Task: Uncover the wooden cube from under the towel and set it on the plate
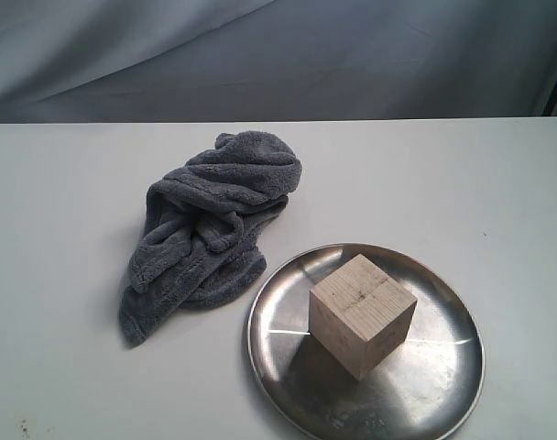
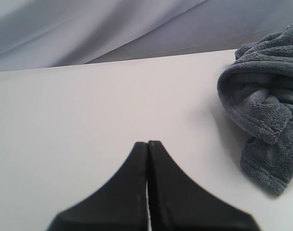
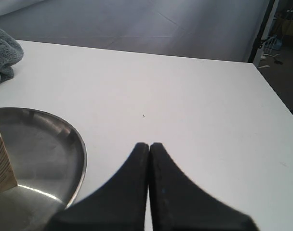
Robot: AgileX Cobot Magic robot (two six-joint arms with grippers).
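Note:
The wooden cube (image 1: 362,314) stands uncovered on the silver plate (image 1: 443,376), a little left of its middle. The dark grey towel (image 1: 207,225) lies crumpled on the white table just left of and behind the plate. Neither arm shows in the exterior view. In the left wrist view my left gripper (image 2: 147,144) is shut and empty over bare table, apart from the towel (image 2: 264,106). In the right wrist view my right gripper (image 3: 149,145) is shut and empty, beside the plate's rim (image 3: 81,159); a corner of the cube (image 3: 2,166) and a bit of the towel (image 3: 3,57) show at the frame's edge.
The white table (image 1: 68,183) ends at a far edge against a grey cloth backdrop (image 1: 278,55). In the right wrist view the table's side edge (image 3: 276,91) shows, with a dark stand (image 3: 263,33) beyond it.

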